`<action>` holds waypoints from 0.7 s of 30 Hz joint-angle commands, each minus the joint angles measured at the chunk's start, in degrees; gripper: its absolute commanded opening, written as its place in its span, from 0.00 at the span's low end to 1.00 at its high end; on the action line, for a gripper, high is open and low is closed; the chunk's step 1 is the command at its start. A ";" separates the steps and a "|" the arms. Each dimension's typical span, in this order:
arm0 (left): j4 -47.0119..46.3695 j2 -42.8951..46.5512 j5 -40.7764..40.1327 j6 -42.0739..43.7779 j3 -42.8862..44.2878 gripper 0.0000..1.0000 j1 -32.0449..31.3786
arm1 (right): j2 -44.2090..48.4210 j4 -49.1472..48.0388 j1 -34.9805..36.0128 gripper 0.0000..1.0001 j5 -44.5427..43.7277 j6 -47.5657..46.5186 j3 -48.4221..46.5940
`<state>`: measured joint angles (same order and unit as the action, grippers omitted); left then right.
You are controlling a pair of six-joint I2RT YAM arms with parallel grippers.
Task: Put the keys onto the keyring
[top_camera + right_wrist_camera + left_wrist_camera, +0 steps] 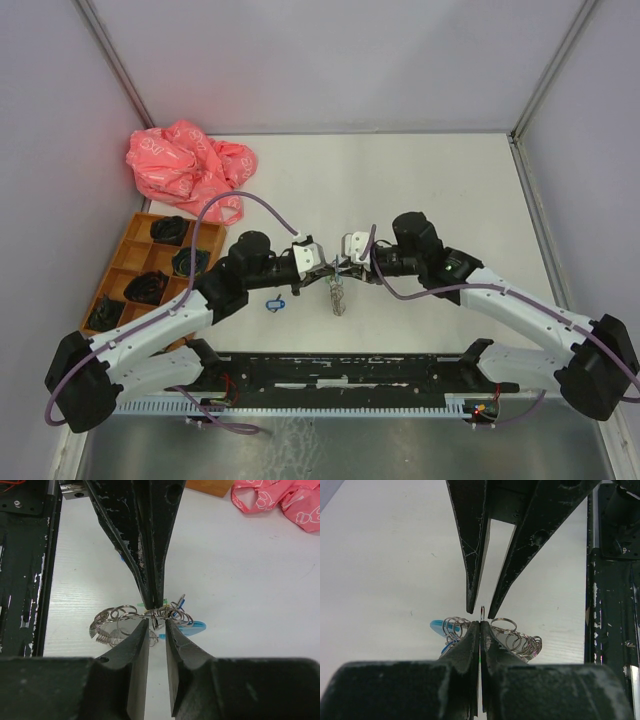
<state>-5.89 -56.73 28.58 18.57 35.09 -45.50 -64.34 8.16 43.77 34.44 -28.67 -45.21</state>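
The keyring shows as a bunch of linked silver split rings, hanging as a short chain below the two grippers at the table's middle. My left gripper is shut on one thin ring of the bunch, and rings spread to both sides. My right gripper faces it tip to tip, open, with that ring standing edge-on between its fingers without being pinched. A light-blue key tag lies among the rings; a green sliver shows beside it. The keys' metal parts are hidden.
A small blue piece lies on the table near-left of the grippers. An orange compartment tray with dark items stands at the left, a crumpled pink bag behind it. A black rail runs along the near edge.
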 commanded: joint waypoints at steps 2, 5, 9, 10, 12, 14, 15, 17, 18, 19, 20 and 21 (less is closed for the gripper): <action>-2.20 -0.11 1.20 2.00 2.97 0.03 -0.29 | -1.00 -3.10 0.11 0.24 1.98 0.69 -3.33; -2.07 -0.46 1.37 2.00 3.12 0.03 -0.34 | -1.10 -3.11 0.21 0.21 2.34 0.74 -3.55; -1.93 -0.75 1.40 1.86 3.23 0.03 -0.30 | -0.91 -2.57 0.17 0.12 2.65 0.71 -3.83; -1.98 -0.71 1.27 1.64 3.19 0.03 -0.32 | -0.84 -2.42 0.13 0.08 2.53 0.65 -3.83; -2.48 -0.44 0.71 1.00 2.87 0.03 -0.35 | -0.59 -2.19 0.10 0.01 2.09 0.54 -3.58; -4.64 0.25 -0.77 -0.34 1.47 0.11 -0.30 | -0.09 -2.38 -0.04 0.01 1.92 0.58 -2.83; -6.28 0.75 -1.43 -1.38 0.36 0.15 -0.10 | 0.31 -2.98 -0.19 0.01 1.87 0.73 -2.28; -11.03 2.13 -1.35 -3.19 -2.21 0.19 0.82 | 1.63 -5.30 -0.62 0.01 1.94 1.69 -0.65; -14.14 2.71 -0.37 -4.58 -3.98 0.21 1.69 | 2.34 -6.87 -0.87 0.01 2.15 2.35 0.38; -17.24 3.04 1.55 -6.36 -5.58 0.23 3.20 | 3.03 -8.67 -1.23 0.01 2.44 3.22 1.30; -20.77 3.14 3.86 -8.52 -7.22 0.24 4.81 | 3.65 -10.34 -1.51 0.01 2.70 3.97 2.27; -23.74 2.89 6.16 -10.48 -8.42 0.24 6.31 | 4.25 -12.15 -1.88 0.01 2.88 4.55 3.26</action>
<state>-14.94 -55.16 29.17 15.90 30.79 -43.48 -63.75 5.61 43.07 35.90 -27.14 -44.10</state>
